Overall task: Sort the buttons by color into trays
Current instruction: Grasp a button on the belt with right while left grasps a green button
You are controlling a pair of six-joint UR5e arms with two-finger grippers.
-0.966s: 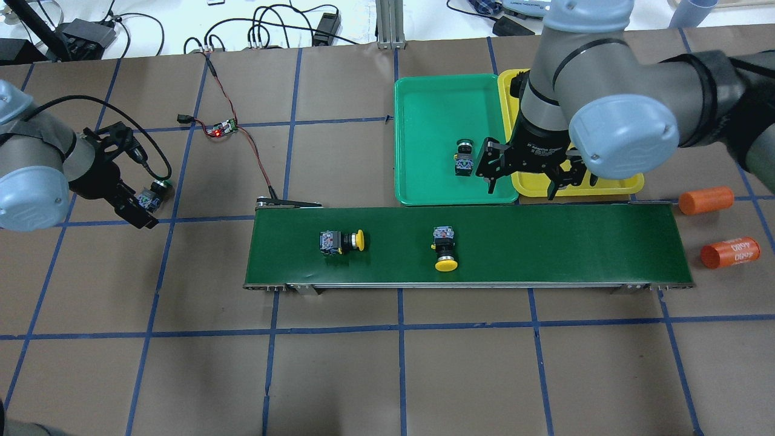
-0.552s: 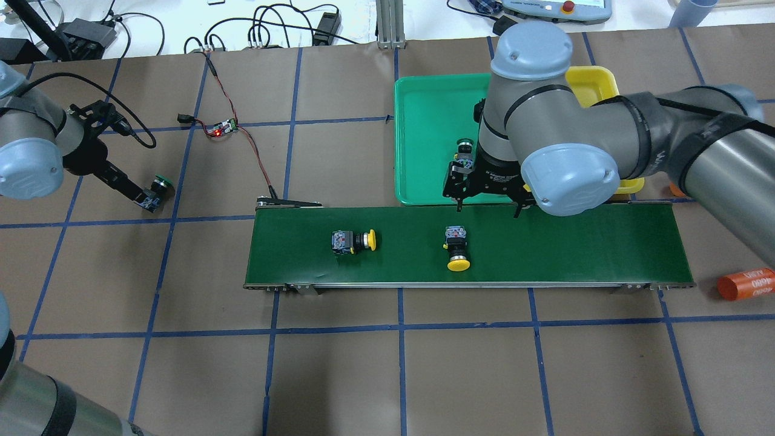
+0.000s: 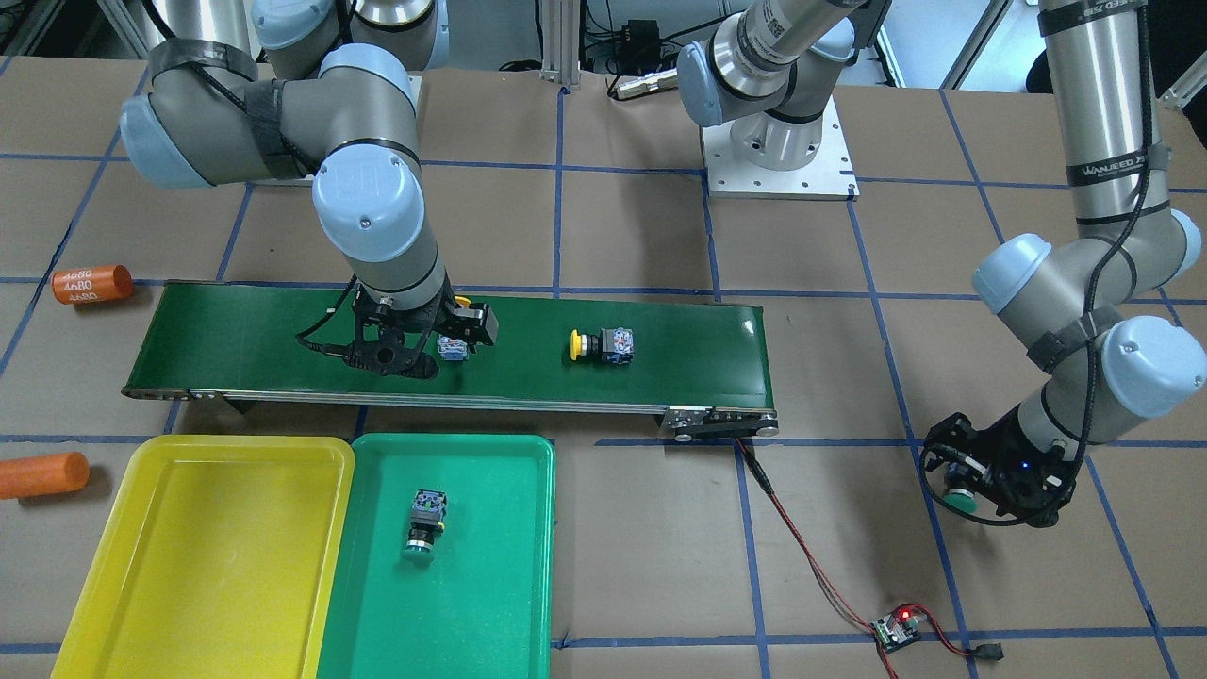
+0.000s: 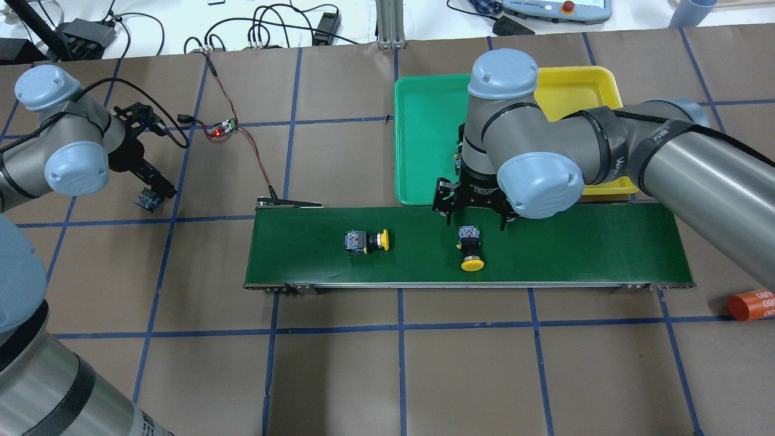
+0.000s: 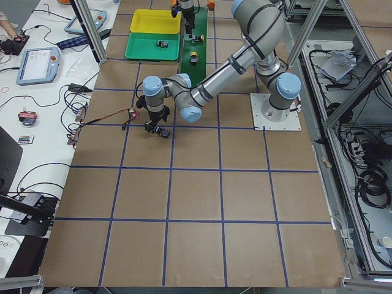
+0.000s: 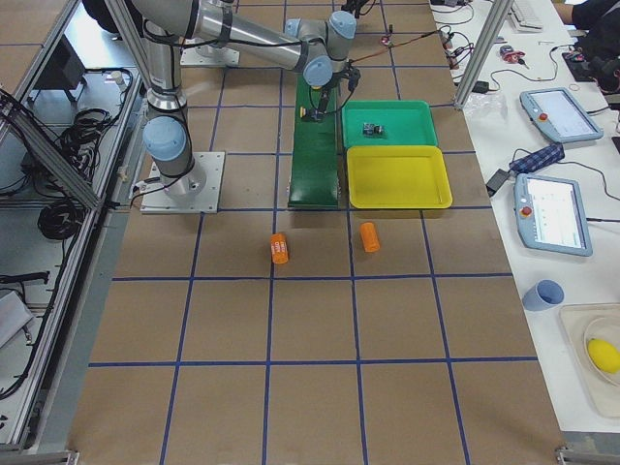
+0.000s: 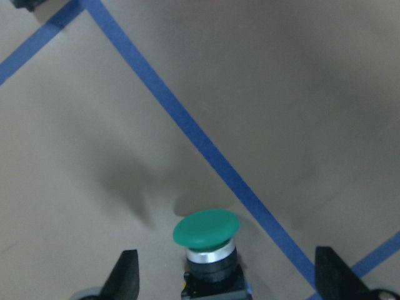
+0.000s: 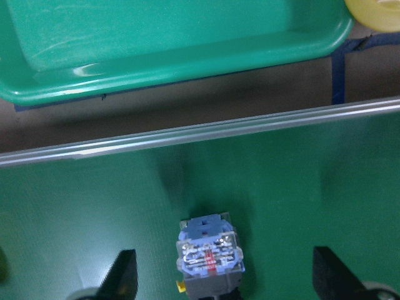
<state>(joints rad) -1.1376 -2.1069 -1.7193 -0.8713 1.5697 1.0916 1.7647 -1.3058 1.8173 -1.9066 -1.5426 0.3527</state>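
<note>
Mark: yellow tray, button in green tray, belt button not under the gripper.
yellow tray [image 3: 203,566]: front-facing view, bare floor.
green button [image 3: 424,525]: front-facing view, black barrel.
yellow button [image 3: 594,345]: front-facing view, black barrel.

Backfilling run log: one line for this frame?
right hand: open over yellow button on belt; left hand: open astride green button on table; green tray: holds second green button; yellow tray: empty

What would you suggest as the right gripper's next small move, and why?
Probably lower it slightly: the open right gripper hangs over the yellow-capped black push-button lying on the dark-green conveyor belt, jaws spread either side of its grey-blue contact block.
</note>
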